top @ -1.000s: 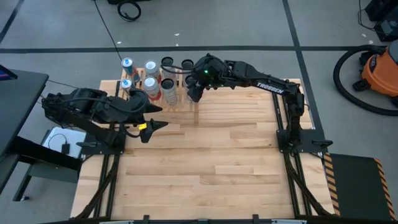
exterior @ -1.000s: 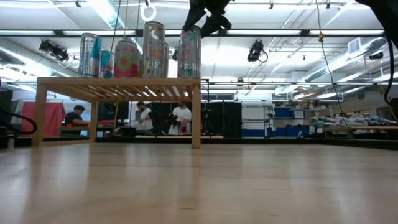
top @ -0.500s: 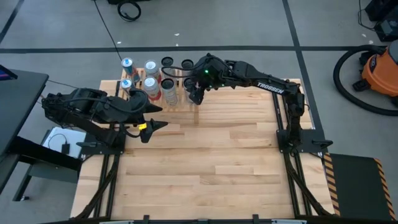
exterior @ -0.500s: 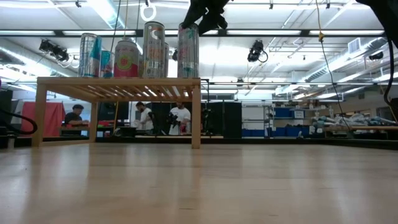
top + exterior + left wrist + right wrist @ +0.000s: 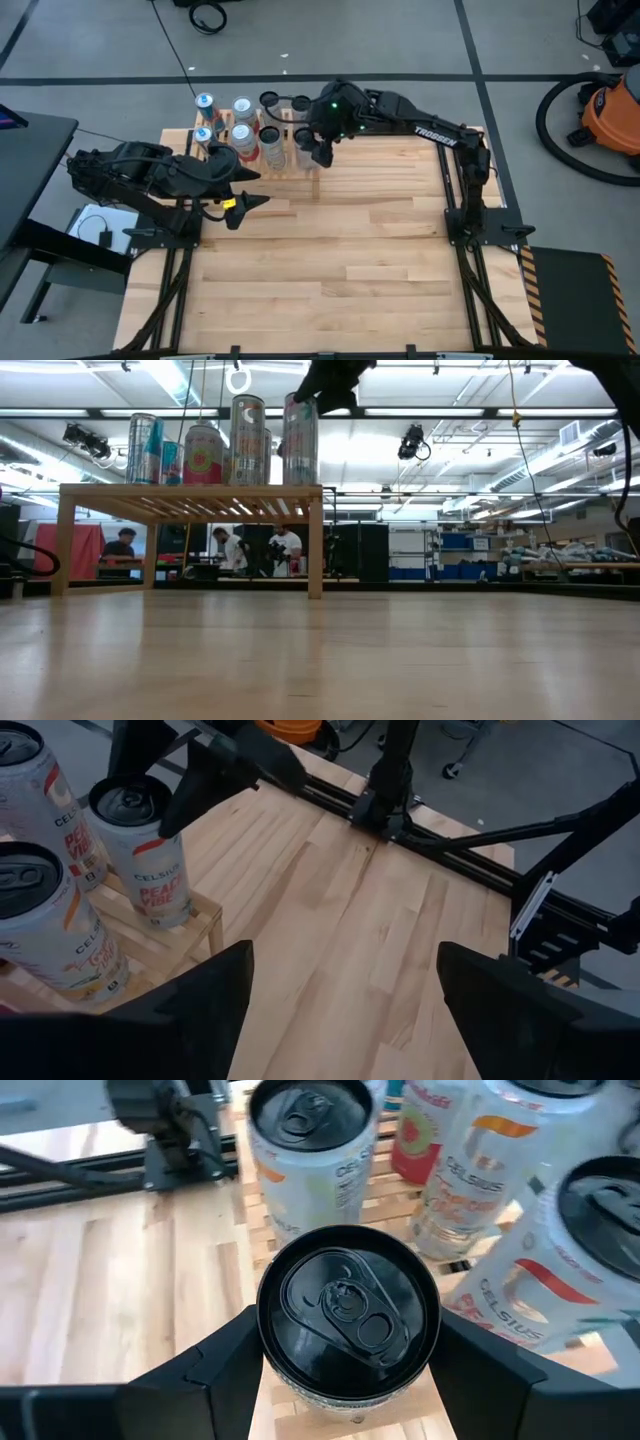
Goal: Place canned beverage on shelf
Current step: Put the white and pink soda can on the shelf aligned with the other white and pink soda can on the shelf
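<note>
The light-wood slatted shelf point(image 5: 190, 495) stands at the table's far left and carries several cans. A black-topped can point(image 5: 348, 1315) stands upright on its bottom at the shelf's right end point(image 5: 300, 440), and also shows in the left wrist view point(image 5: 140, 850). My right gripper point(image 5: 318, 150) hovers over this can, open, with one finger on each side of its top rim. I see no hold on it. My left gripper point(image 5: 254, 190) is open and empty, in front of the shelf near the table's left edge.
Other Celsius cans point(image 5: 305, 1150) point(image 5: 470, 1170) crowd the slats close behind and beside the black-topped can. Bare wooden table point(image 5: 340, 260) spreads to the right of and in front of the shelf. People stand in the room beyond the shelf point(image 5: 285, 550).
My right gripper has turned at the top of the can at the shelf's right end. The can stays upright on the slats.
</note>
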You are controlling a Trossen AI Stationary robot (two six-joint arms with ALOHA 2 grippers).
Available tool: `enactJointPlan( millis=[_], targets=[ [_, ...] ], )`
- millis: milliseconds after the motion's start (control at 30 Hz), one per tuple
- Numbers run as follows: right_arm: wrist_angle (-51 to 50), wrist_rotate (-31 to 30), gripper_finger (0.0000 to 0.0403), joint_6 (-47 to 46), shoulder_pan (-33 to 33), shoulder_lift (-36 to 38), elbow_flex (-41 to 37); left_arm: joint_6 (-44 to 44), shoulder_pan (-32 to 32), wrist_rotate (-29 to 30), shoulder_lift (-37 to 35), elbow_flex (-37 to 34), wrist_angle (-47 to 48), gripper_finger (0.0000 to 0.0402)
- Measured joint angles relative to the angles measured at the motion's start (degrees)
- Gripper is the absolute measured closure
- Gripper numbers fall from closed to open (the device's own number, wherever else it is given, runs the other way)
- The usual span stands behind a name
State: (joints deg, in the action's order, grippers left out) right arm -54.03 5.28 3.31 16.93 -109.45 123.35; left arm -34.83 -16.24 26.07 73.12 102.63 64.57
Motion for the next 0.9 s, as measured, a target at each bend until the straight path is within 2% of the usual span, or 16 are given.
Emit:
enactJointPlan(
  millis=[167, 467, 900],
  targets=[
    [0.21, 6.98, 0.015, 3.3, 1.24, 0.0, -0.02, 0.0, 0.0, -0.01, -0.02, 0.0, 0.09, 0.0086],
    [0.96, 12.46, 0.015, 9.38, 3.58, -0.22, 0.15, -0.47, -0.01, -0.01, -0.02, 0.0, 0.07, 0.0086],
    [1.37, 12.85, 0.015, 11.32, 4.52, -0.22, 0.22, -0.52, -0.02, -0.01, -0.01, 0.0, 0.05, 0.0086]
  ],
)
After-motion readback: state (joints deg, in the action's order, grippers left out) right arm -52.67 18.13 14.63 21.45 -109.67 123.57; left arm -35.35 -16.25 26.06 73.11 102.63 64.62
